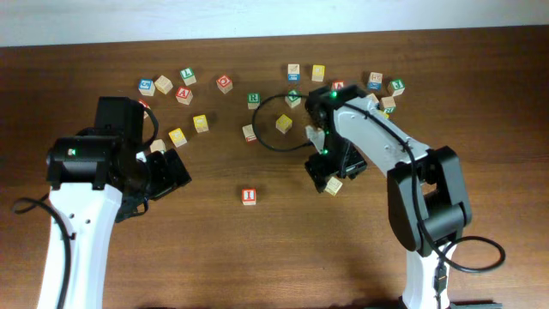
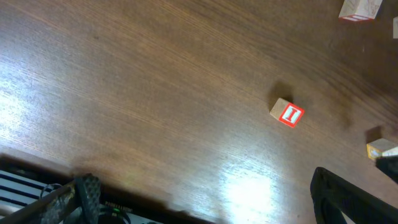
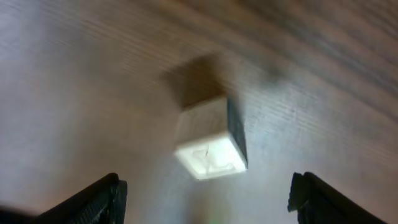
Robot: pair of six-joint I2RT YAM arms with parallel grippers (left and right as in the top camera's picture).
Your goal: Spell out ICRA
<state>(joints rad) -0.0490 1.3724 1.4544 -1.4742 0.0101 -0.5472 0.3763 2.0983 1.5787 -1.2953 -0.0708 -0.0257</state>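
The red-framed I block (image 1: 249,196) (image 2: 287,114) lies alone at the table's middle. A pale yellow block (image 1: 334,185) (image 3: 211,140) rests on the wood to its right, its letter too blurred to read. My right gripper (image 1: 322,177) (image 3: 208,202) hovers just over it, open, and the fingers (image 3: 96,199) stand wide on either side without touching it. My left gripper (image 1: 169,172) (image 2: 211,208) is open and holds nothing, left of the I block, which shows ahead of it in the left wrist view.
Several letter blocks are scattered along the back, from a blue one (image 1: 146,86) on the left to a green one (image 1: 396,87) on the right. A black cable (image 1: 262,129) loops among them. A yellow block (image 1: 284,124) lies behind the right gripper.
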